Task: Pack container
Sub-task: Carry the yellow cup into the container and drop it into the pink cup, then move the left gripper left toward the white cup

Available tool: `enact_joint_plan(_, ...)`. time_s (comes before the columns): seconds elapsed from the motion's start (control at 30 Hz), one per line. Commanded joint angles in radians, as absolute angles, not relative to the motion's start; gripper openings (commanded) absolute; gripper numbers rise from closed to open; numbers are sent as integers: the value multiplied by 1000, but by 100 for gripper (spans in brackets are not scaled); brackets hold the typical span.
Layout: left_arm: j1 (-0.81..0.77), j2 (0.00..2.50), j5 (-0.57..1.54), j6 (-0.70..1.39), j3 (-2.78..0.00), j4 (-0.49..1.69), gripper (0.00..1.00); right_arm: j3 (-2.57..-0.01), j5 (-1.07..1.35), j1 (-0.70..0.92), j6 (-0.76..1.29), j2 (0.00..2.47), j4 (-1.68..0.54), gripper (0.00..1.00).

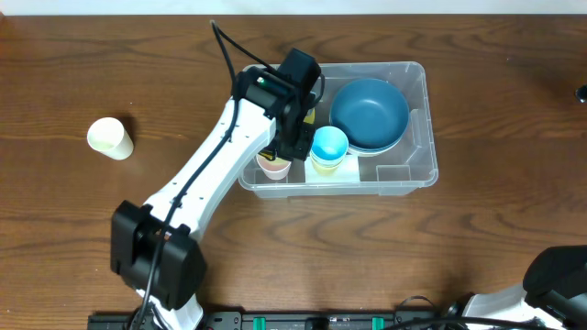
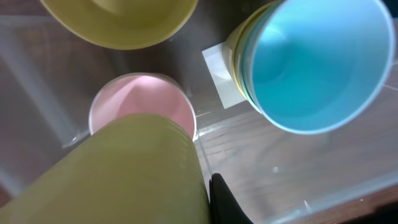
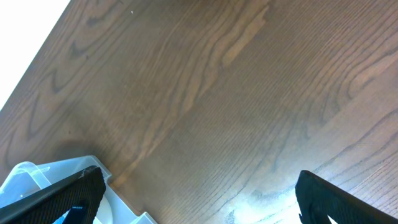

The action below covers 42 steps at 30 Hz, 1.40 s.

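The clear container (image 1: 424,137) sits at the middle of the table and holds a blue bowl (image 1: 369,112), a blue cup (image 1: 329,145) nested in a yellow one, and a pink cup (image 1: 273,167). My left gripper (image 1: 292,137) hangs above it, shut on an olive-green cup (image 2: 124,174). That cup hovers just above the pink cup (image 2: 140,102), with one black finger (image 2: 225,202) pressed against its side. A white label (image 2: 219,71) shows on the container's bottom beside the blue cup (image 2: 317,62). My right gripper (image 3: 205,208) is open over bare table, past a container corner (image 3: 37,174).
A cream cup (image 1: 110,137) lies on the table far to the left. A yellow bowl (image 2: 118,22) shows at the top of the left wrist view. My right arm (image 1: 555,275) rests at the front right corner.
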<state>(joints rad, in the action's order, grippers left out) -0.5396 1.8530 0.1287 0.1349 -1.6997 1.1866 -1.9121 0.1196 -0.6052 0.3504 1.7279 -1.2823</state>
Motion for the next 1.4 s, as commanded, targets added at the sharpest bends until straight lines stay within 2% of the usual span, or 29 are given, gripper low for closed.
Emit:
enact_joint_plan(0.0,-540,1891,135,144,-1700,1187,6,-1924,120,-609,336,1734,-1283,99)
enact_joint_plan(0.33,-540,1895,135,144,-1700,1186,7,-1924,120,-609,336,1734,-1283,99)
enact_joint_plan(0.53,-540,1895,134,143,-1700,1183,24,-1924,120,-609,336,1734,-1283,99)
enact_joint_plan(0.83,-534,1894,75,136,-1710,1190,24,-1924,120,-609,336,1734,-1283,99)
enact_joint_plan(1.03,-498,1853,64,140,-1864,1293,24,-1924,120,-609,336,1734,-1283,99)
enact_joint_plan(1.1,-485,1819,15,140,-1929,1316,31,-1924,120,-609,336,1734,-1283,99)
enact_joint_plan(1.2,-451,1764,-112,139,-1997,1324,54,-1924,120,-609,336,1734,-1283,99)
enact_joint_plan(1.37,-313,1713,-275,176,-2009,1310,56,-1924,120,-609,336,1734,-1283,99)
